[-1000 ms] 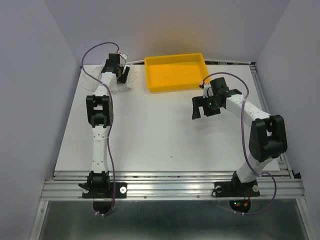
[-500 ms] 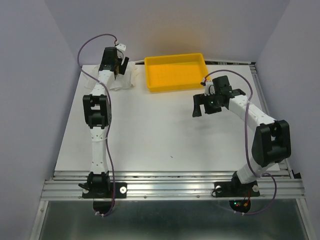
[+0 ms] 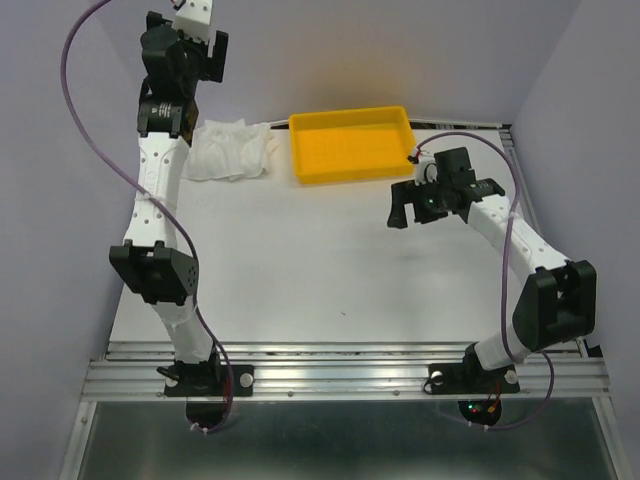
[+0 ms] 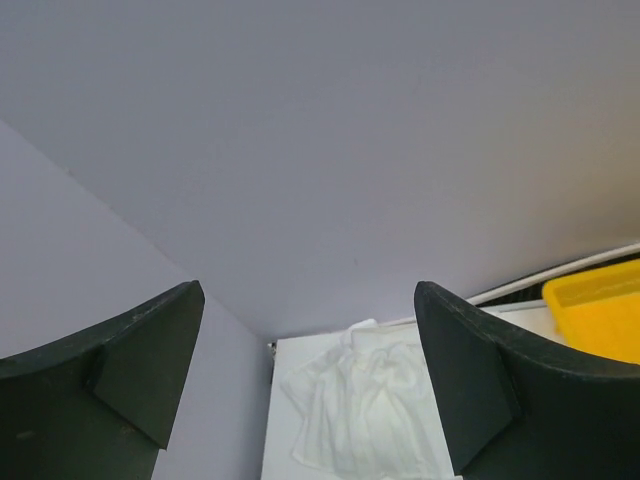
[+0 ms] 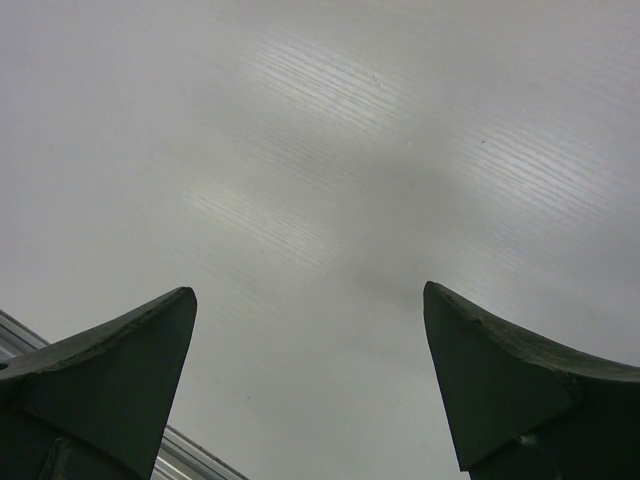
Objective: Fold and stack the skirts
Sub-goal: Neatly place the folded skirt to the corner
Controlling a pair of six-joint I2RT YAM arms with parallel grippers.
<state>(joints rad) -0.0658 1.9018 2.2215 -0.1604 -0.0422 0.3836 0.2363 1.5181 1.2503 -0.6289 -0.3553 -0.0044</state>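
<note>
Down below the wide-open, empty left fingers (image 3: 185, 60), the skirts (image 3: 232, 150) lie in a crumpled heap on the table (image 3: 300, 290). The right fingers (image 3: 415, 205), open too, are far from them. Skirts look light, soft and floppy, so pinch an outer edge

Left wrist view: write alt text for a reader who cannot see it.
A crumpled white skirt lies on the white table, framed between the open dark fingers of the left gripper. A corner of the yellow tray shows at right; lavender walls fill the upper frame.
</note>
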